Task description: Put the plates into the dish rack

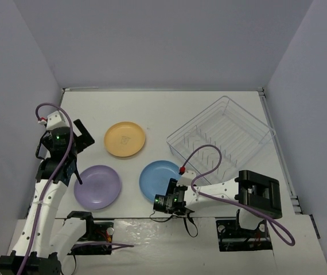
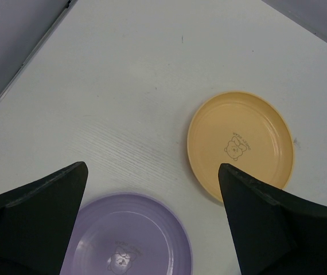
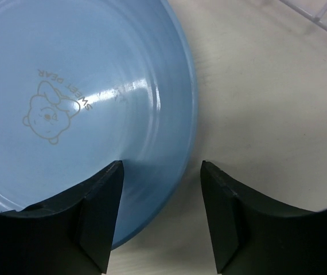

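Blue plate (image 1: pixel 158 177) flat on the white table (image 1: pixel 152 109), at 8 o'clock from the clear dish rack (image 1: pixel 255 129); orange-yellow plate (image 1: pixel 125 139) at 11 o'clock of it, light purple plate (image 1: pixel 97 186) at 9 o'clock. Right gripper (image 3: pixel 162 172) parted, straddling the blue plate's rim at its 5 o'clock, not clamped. Left gripper (image 2: pixel 152 175) spread wide above the table, left of the orange-yellow plate.
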You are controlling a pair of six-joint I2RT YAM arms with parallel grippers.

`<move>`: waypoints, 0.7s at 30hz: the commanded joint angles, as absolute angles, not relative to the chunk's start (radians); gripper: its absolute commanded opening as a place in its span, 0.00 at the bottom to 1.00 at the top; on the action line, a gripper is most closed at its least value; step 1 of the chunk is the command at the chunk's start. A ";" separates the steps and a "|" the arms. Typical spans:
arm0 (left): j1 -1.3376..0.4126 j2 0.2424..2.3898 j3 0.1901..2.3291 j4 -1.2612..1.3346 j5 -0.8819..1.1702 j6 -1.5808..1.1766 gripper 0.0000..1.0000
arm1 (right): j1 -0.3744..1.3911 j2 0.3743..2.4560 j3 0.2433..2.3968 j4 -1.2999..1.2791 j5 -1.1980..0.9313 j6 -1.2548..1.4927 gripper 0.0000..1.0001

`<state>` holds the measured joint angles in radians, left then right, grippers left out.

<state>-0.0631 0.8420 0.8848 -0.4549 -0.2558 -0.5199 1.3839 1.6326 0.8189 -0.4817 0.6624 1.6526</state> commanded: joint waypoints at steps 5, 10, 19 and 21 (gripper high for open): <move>-0.057 0.823 0.899 -0.449 -0.296 -0.540 0.97 | 1.420 1.665 0.845 -0.555 0.822 1.777 0.30; -0.058 0.812 0.899 -0.457 -0.310 -0.540 0.97 | 1.450 1.713 0.919 -0.670 0.904 1.787 0.05; -0.057 0.805 0.899 -0.462 -0.320 -0.543 0.97 | 1.489 1.778 1.172 -0.903 1.105 1.715 0.00; -0.057 0.806 0.900 -0.463 -0.325 -0.543 0.97 | 1.491 1.754 1.200 -0.889 1.150 1.645 0.00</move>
